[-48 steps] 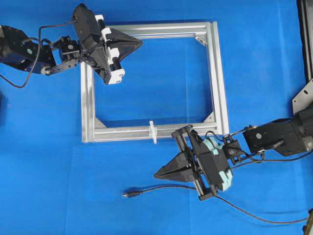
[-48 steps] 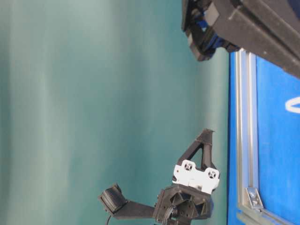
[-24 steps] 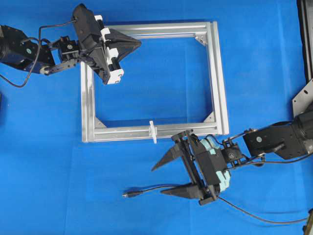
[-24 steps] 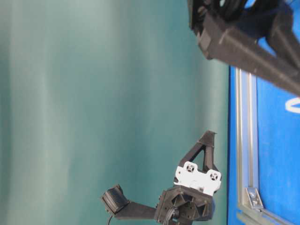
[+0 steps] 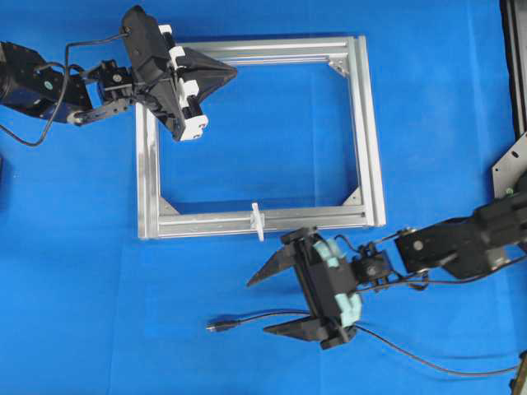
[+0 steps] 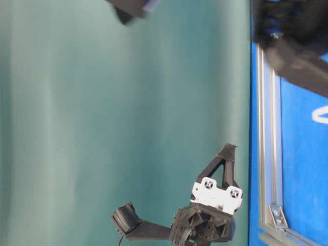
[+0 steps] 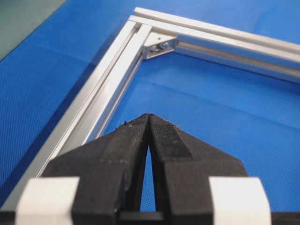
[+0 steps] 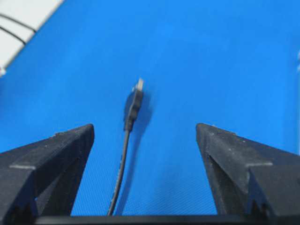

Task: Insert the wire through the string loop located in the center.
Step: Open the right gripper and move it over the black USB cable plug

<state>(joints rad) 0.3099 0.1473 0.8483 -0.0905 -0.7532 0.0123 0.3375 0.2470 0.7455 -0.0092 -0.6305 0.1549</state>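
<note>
The wire (image 5: 247, 318) lies on the blue cloth in front of the frame, its plug (image 5: 212, 327) pointing left. My right gripper (image 5: 258, 308) is open and low over it. In the right wrist view the wire (image 8: 125, 140) runs between the fingers, nearer the left one, and the plug (image 8: 133, 103) lies beyond the tips of the gripper (image 8: 144, 129). Nothing is gripped. The string loop (image 5: 257, 220) stands upright on the near bar of the aluminium frame (image 5: 366, 123). My left gripper (image 5: 235, 72) is shut and empty above the frame's far left corner, its tips (image 7: 149, 116) pressed together.
The frame's corner bracket (image 7: 159, 44) lies ahead of the left gripper. A metal bracket (image 5: 510, 164) and black equipment (image 5: 515, 66) sit at the right edge. The right arm's own cables (image 5: 461, 280) trail to the right. Blue cloth covers the table.
My right gripper went from shut to open and moved left and down, so its fingers now straddle the wire. The left gripper, wire and loop stayed put.
</note>
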